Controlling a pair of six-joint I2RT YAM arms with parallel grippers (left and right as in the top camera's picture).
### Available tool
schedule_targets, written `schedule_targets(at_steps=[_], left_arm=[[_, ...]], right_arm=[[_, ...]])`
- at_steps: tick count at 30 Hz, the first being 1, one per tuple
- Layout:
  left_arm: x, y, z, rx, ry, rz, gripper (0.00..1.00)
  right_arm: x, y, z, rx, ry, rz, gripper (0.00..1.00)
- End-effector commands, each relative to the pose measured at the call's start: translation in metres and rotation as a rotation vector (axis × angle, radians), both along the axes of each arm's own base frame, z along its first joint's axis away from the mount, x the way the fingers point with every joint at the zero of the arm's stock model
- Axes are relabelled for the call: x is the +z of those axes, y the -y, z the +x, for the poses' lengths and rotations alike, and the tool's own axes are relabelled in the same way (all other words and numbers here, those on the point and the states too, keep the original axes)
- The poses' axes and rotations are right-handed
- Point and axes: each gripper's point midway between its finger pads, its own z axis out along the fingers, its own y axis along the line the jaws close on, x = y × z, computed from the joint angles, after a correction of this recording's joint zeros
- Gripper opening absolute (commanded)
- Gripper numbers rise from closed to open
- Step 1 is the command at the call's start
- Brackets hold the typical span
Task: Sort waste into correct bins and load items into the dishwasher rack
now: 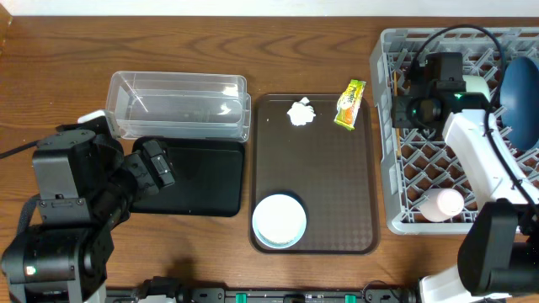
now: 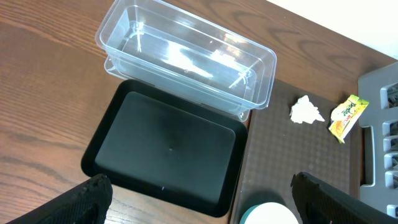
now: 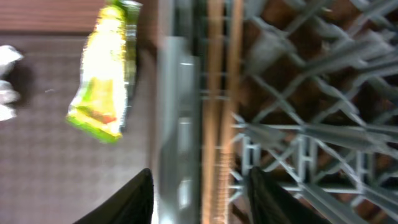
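Loading looks the step in hand: the large light-grey plastic dishwasher rack (image 1: 413, 225), right of the brown serving tray (image 1: 337, 185), holds the thin wooden chopsticks (image 3: 222, 93) along its tray-side wall. The right gripper (image 3: 200, 171) straddles them, fingers parted, gripping nothing. Left of that tray, the left gripper (image 2: 202, 180) gapes empty above the clear plastic tub (image 1: 181, 108) and black rectangular tray (image 1: 202, 181). Next, probably the yellow-green wrapper (image 1: 350, 103) at the tray's far corner — close beside the rack wall.

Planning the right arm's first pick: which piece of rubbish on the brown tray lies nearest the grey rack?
The yellow-green snack wrapper, close beside the rack; the white tissue lies further left.
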Motion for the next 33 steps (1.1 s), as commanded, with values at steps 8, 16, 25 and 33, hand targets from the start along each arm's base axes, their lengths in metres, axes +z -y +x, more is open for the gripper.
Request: schedule_targets(at_steps=[8, 16, 25, 33], left_arm=[[0.003, -0.003, -0.001, 0.013, 0.007, 0.008, 0.94], [0.003, -0.003, -0.001, 0.013, 0.007, 0.008, 0.94], [0.003, -0.003, -0.001, 0.013, 0.007, 0.008, 0.94], [0.003, -0.003, -0.001, 0.013, 0.007, 0.008, 0.94]], right_arm=[[0.062, -0.119, -0.044, 0.297, 0.094, 0.062, 0.54], [0.127, -0.193, -0.085, 0.505, 0.284, 0.137, 0.99], [0.139, -0.212, -0.131, 0.627, 0.277, 0.123, 0.99], [0.168, -0.152, -0.152, 0.499, 0.302, 0.107, 0.99]])
